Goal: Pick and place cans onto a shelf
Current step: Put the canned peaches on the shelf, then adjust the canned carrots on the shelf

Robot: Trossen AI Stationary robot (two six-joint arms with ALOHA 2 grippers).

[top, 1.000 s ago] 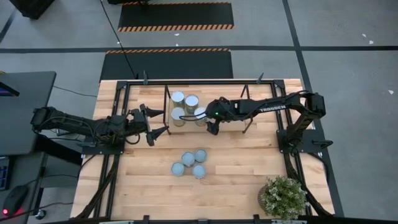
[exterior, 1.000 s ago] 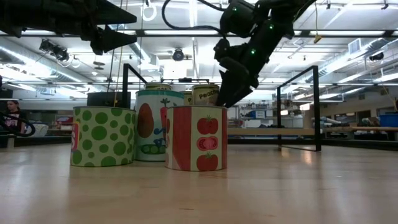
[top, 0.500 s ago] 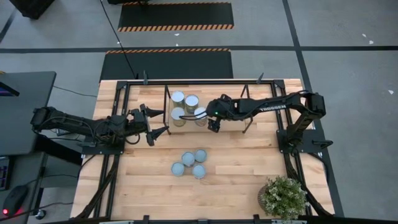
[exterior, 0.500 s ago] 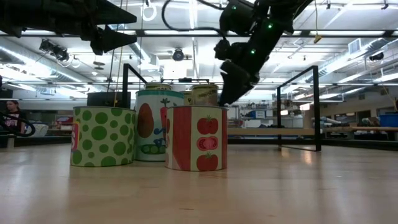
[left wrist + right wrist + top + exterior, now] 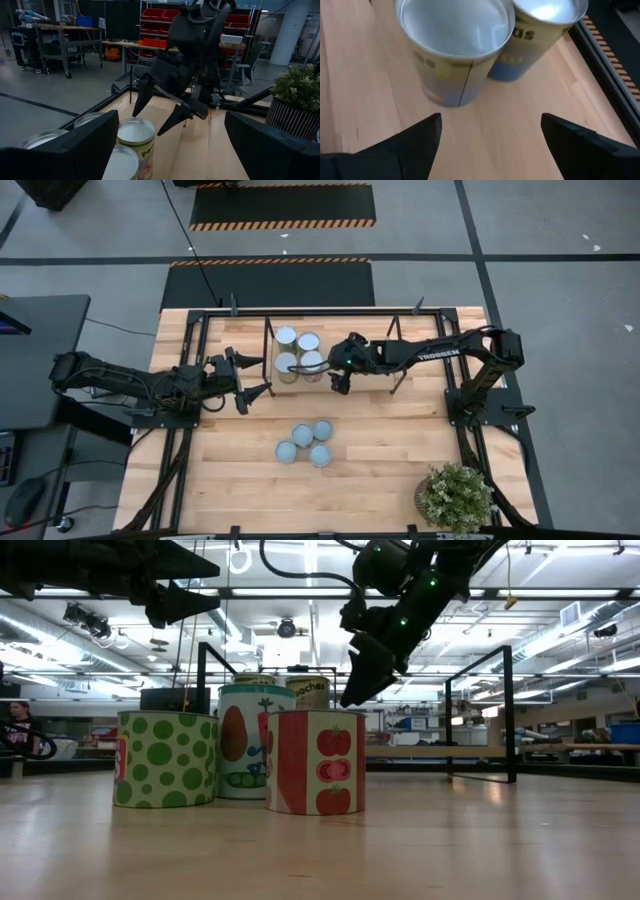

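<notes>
Can set down on the shelf, right tool parted just beside it; reaching further over the cans looks next.

Four cans (image 5: 297, 352) stand clustered on the shelf (image 5: 268, 345) near the table's (image 5: 400, 450) far edge; four more (image 5: 305, 444) wait grouped mid-table, towards the near edge. The right tool (image 5: 339, 384) hovers beside the shelf cluster, fingers spread and empty, arm stretched flat from the table's right edge. Next it likely reaches further in over the shelf cluster. The left tool (image 5: 258, 381) waits open by the shelf's left side.
</notes>
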